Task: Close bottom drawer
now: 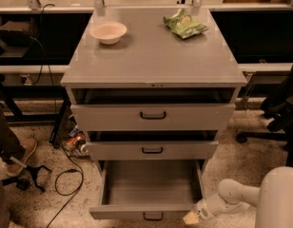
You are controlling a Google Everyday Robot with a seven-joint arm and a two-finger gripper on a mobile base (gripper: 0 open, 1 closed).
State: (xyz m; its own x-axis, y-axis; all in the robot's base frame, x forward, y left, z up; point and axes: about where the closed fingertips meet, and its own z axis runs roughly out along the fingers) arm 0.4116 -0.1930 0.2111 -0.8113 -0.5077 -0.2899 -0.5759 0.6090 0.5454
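Note:
The bottom drawer [141, 212] of the grey cabinet is pulled far out, its inside bare, its small black loop handle [152, 216] at the frame's lower edge. My gripper [190, 217] on the white arm [232, 196] sits low at the drawer front's right corner, close to or touching it. The middle drawer [152, 150] and the top drawer [152, 116] above stand slightly out.
On the cabinet top [151, 61] stand a white bowl [108, 32] and a green snack bag [185, 24]. Cables [65, 175] and a shoe [23, 153] lie on the floor left. An office chair base [270, 132] is at the right.

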